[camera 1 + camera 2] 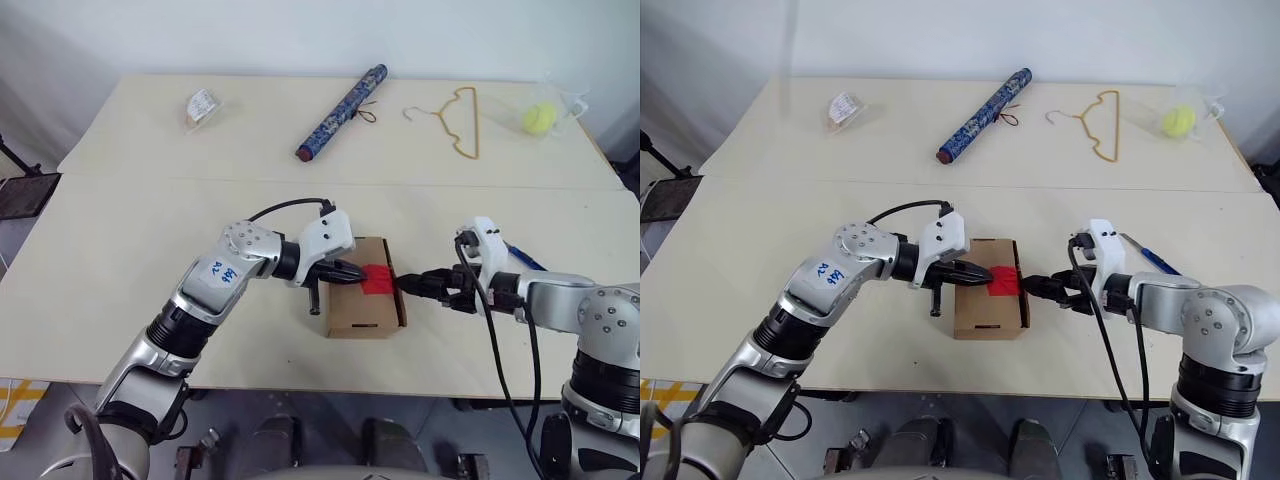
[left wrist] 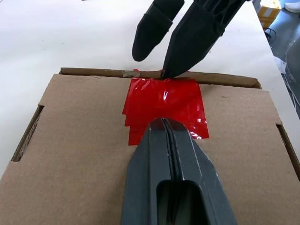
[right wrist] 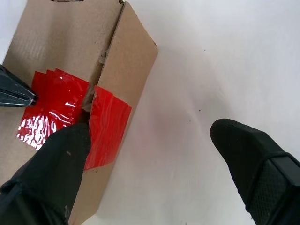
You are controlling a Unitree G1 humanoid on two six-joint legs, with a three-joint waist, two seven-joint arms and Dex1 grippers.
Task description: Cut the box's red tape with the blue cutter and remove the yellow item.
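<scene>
Two grippers at the box (image 1: 358, 310): left fingers (image 2: 169, 159) clenched on red tape (image 2: 164, 105), right fingers (image 3: 253, 159) spread.

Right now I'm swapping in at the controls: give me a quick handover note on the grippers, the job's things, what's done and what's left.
Left gripper: jaws shut, empty, tip resting on the red tape on top of the box.
Right gripper: jaws open, empty, one finger at the tape where it is cut along the box's right edge.
Blue cutter: lying on the table beyond the right arm, not in hand.
Done: tape cut along the box's edge; box still closed.
Left: open box, take out the yellow item.
</scene>
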